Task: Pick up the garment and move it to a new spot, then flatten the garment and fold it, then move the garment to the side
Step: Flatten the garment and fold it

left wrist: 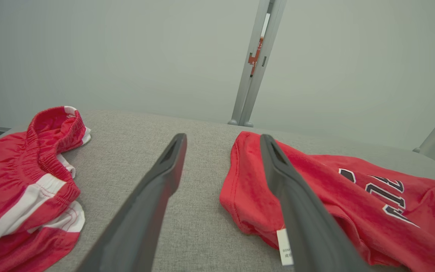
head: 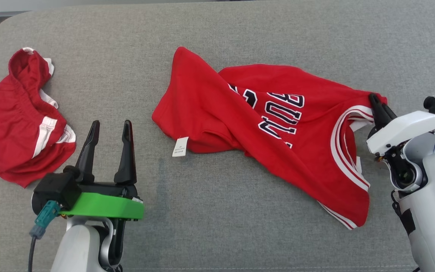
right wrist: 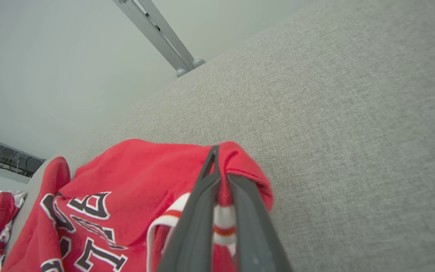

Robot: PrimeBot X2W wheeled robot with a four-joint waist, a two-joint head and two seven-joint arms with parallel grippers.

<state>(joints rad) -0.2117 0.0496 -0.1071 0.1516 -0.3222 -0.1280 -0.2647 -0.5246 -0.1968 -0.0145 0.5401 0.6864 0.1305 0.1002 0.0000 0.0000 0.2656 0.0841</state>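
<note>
surface: grey fabric cushion (head: 217, 226) | pale wall (left wrist: 127, 56) | left tool (head: 111, 124) spread | right tool (head: 374, 99) clenched on jersey (head: 315, 162)

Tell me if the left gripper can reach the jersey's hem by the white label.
Probably yes: the left gripper is open, and only bare grey cushion lies between it and the jersey.

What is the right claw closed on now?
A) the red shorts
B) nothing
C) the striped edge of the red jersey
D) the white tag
C: the right claw has its two fingers pressed together on the white-striped edge of the red jersey.
</note>
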